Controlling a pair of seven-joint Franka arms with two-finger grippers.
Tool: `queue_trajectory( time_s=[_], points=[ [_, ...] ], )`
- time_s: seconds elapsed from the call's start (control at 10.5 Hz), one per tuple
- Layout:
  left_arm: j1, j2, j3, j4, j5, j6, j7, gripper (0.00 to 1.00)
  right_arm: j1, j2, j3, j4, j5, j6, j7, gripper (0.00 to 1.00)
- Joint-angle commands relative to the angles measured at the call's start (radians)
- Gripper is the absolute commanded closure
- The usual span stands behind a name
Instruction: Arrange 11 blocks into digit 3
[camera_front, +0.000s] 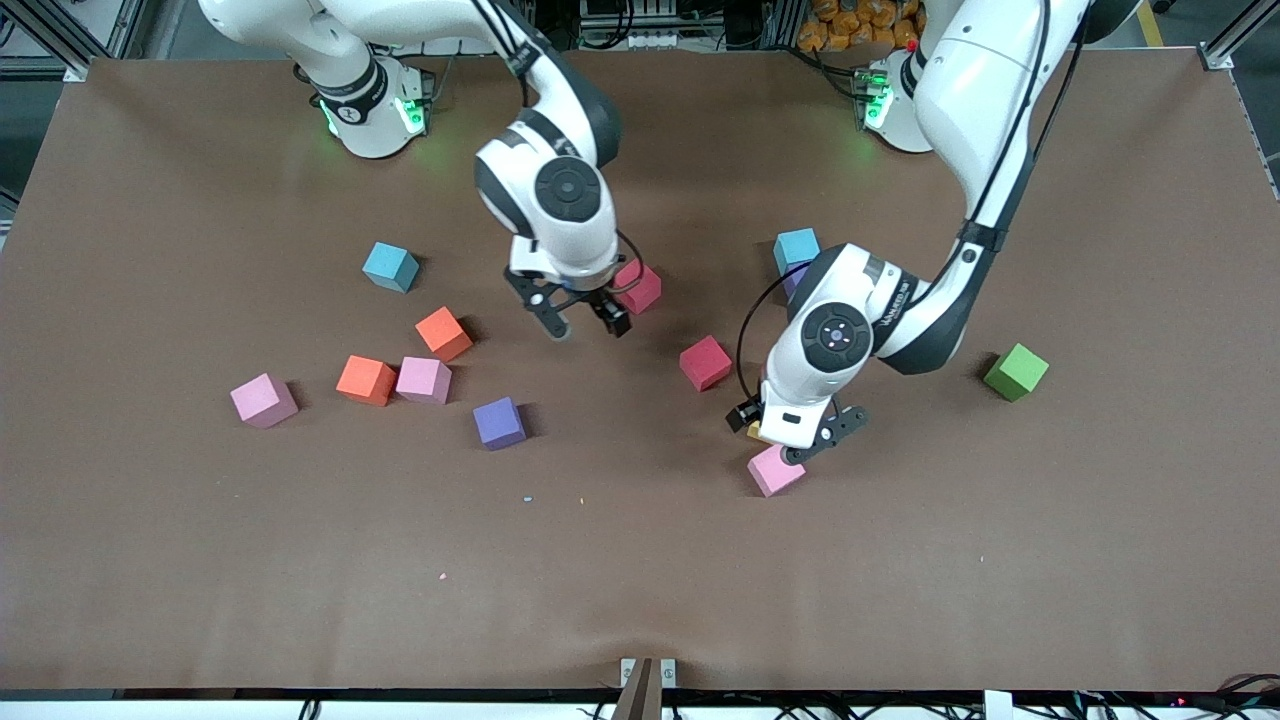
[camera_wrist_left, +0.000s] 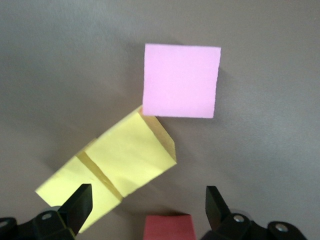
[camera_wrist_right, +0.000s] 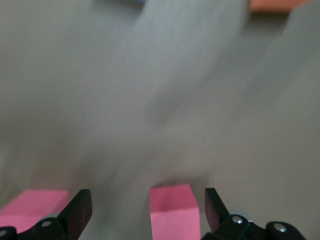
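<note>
Hovering mid-table, the left gripper (camera_front: 792, 432) is gaping above two yellow blocks (camera_wrist_left: 107, 167) and a pink block (camera_front: 776, 470); the right gripper (camera_front: 583, 322) is gaping beside a red block (camera_front: 639, 287).

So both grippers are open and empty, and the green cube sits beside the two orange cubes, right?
Not quite. Both the left gripper and the right gripper are open and empty, but the front view shows the green cube alone toward the left arm's end, apart from the orange cubes.

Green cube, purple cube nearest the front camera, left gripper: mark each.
green cube (camera_front: 1016, 371), front view, top face.
purple cube (camera_front: 498, 421), front view, top face.
left gripper (camera_wrist_left: 148, 206), left wrist view, midway between open fingertips.
</note>
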Motion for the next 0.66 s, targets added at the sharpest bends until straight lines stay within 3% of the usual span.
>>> queue_trajectory(
  time_s=[0.0,0.57],
  points=[
    [-0.052,-0.003,0.002,0.001,0.014,-0.004,-0.109,0.00,-0.004,-0.004,0.061,-0.077,-0.006,0.111,0.069,0.00],
    [-0.112,0.015,-0.016,-0.013,0.004,-0.015,-0.148,0.00,0.003,0.014,0.107,-0.151,-0.030,0.209,0.074,0.00]
  ],
)
